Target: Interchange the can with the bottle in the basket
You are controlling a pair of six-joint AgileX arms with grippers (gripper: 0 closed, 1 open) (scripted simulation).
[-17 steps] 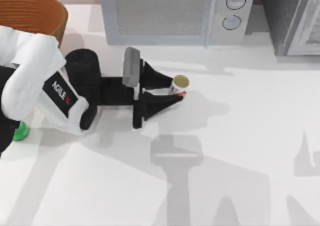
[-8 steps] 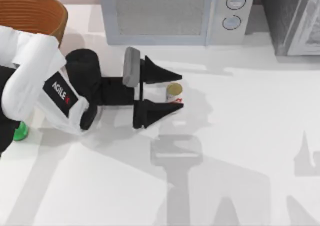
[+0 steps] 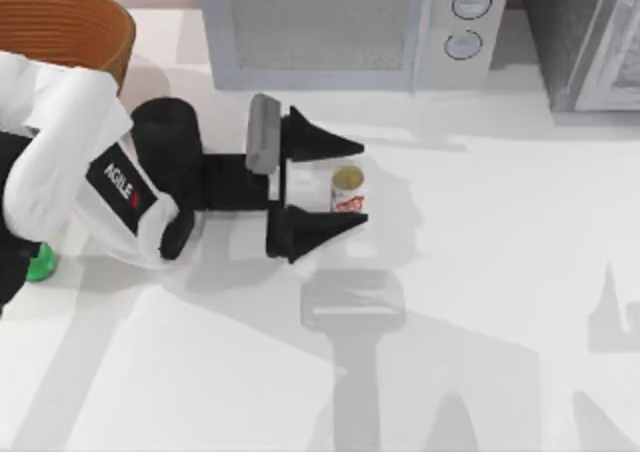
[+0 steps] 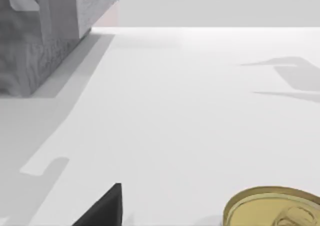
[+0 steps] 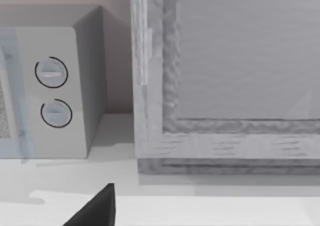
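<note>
While the can (image 3: 347, 189) stands upright on the white tabletop (image 3: 480, 302) in front of the microwave (image 3: 345, 27), it sits between the two black fingers (image 3: 322, 147) of the left hand (image 3: 345, 184), which are spread wide on either side of it with a gap showing on each side. From the left wrist view the can's pale metallic top (image 4: 272, 208) appears at the frame's edge, with one dark fingertip (image 4: 102, 208) apart from it. The left arm reaches in from the tabletop's left side. Behind that arm, at the far left corner, sits the basket (image 3: 60, 27). A bit of the green bottle (image 3: 40, 264) peeks out by the arm at the left edge, on the tabletop. One dark fingertip (image 5: 95, 208) of the right hand shows in the right wrist view, facing the microwave's dials and a grey cabinet (image 5: 225, 76); whether that hand is spread or closed, I cannot tell.
</note>
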